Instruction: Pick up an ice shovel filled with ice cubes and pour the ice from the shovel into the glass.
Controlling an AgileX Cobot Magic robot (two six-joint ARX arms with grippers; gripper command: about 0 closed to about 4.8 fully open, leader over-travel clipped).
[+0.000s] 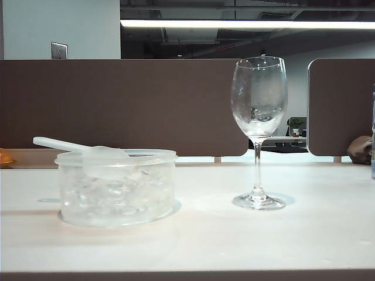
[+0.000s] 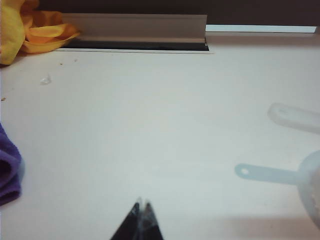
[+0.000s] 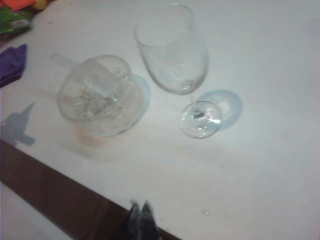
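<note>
A white table holds a round clear tub full of ice cubes on the left; the ice shovel lies across the tub's rim, its bowl over the ice and its thin handle sticking out past the rim to the left. A tall stemmed glass stands upright to the right of the tub, apart from it; a little ice or frost clings inside its bowl. Neither arm appears in the exterior view. The left gripper hangs over bare table with its dark fingertips pressed together, grasping nothing; a yellow cloth and a purple cloth lie at the table's edges. The right gripper hovers above the table's near edge, looking down on tub and glass; its tips also look clenched and empty.
</note>
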